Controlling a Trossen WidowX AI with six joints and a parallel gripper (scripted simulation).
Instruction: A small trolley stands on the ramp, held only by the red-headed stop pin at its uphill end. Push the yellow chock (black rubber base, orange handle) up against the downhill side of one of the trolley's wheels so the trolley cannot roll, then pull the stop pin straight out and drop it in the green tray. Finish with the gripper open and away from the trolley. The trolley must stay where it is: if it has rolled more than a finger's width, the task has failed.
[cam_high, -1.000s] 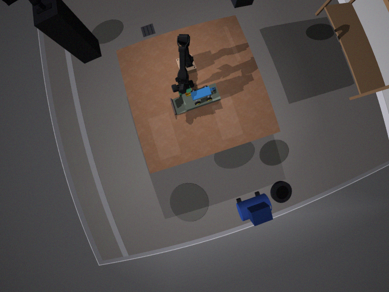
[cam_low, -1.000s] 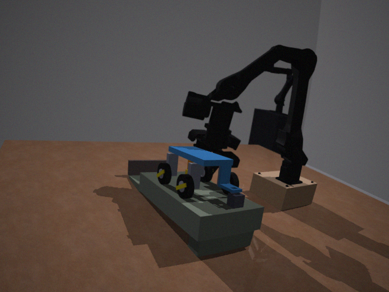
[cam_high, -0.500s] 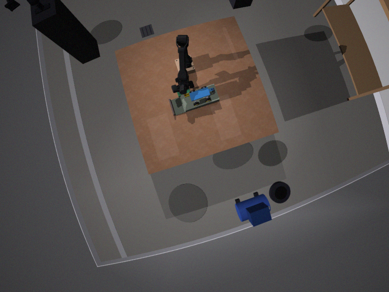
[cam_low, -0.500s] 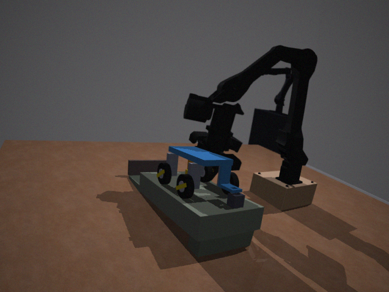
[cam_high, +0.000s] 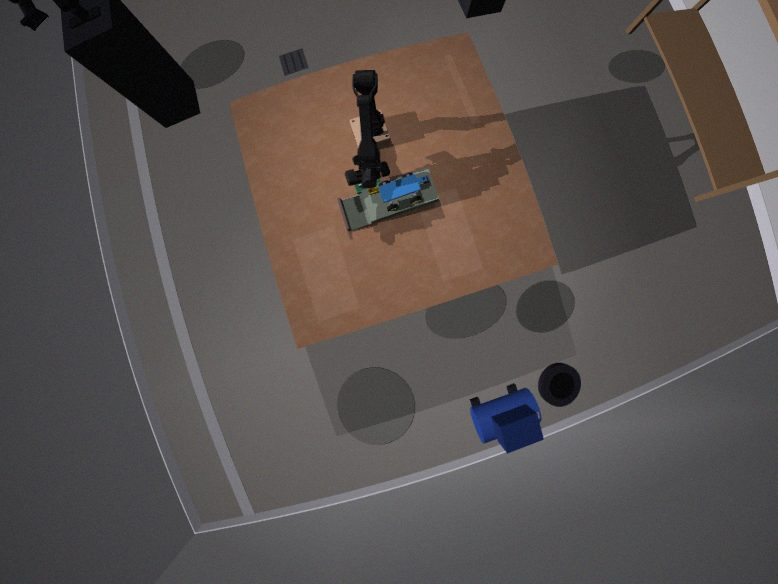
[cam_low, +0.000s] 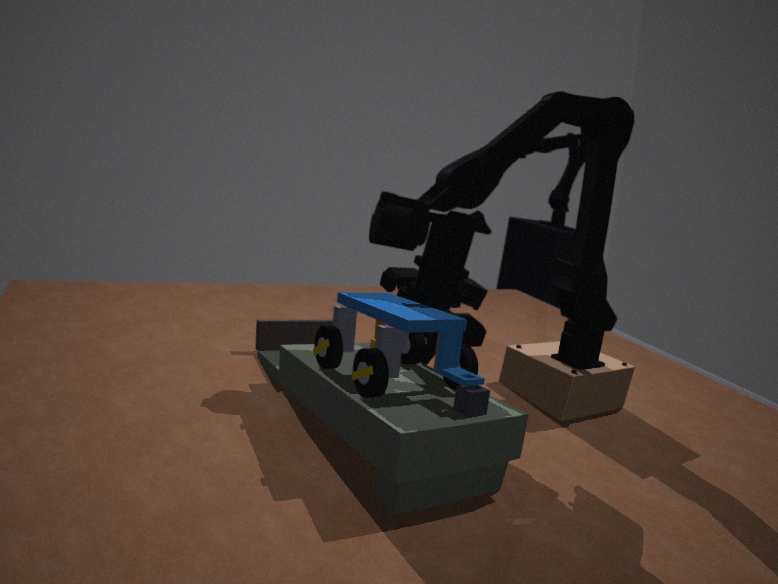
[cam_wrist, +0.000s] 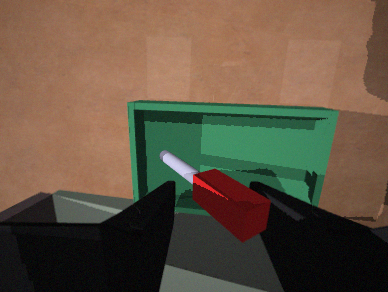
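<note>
Nearest in the exterior view is the tall uphill end of the grey-green ramp (cam_high: 359, 220) (cam_low: 326, 408) (cam_wrist: 195, 245), with a small dark block (cam_low: 471, 400) under the trolley's drilled tab. The blue trolley (cam_high: 400, 187) (cam_low: 402, 311) stands on its wheels farther down; its deck and legs partly screen the yellow-orange chock (cam_high: 373, 189) (cam_low: 378, 323) at its downhill side, and contact with a wheel I cannot tell. A dark end board (cam_high: 343, 214) (cam_low: 295, 333) crosses the ramp's low end. On the arm's side, the green tray (cam_high: 358, 187) (cam_wrist: 230, 106) sits beside the ramp's long edge. Over it the gripper (cam_high: 368, 179) (cam_low: 436, 295) (cam_wrist: 212, 189) points down, released, fingers parted; the red-headed stop pin (cam_wrist: 231, 205) is slanted between them in the wrist view, shaft toward the tray's interior; whether it rests there is unclear. Beyond, the black arm (cam_high: 367, 119) (cam_low: 600, 188) rises from a pale base block (cam_high: 355, 130) (cam_low: 534, 383) between ramp and upper table edge, elbow high, forearm sloping down. The wooden tabletop (cam_high: 427, 308) (cam_low: 157, 326) (cam_wrist: 65, 75) runs on to its far edge, with a grey wall (cam_low: 251, 125) behind.
</note>
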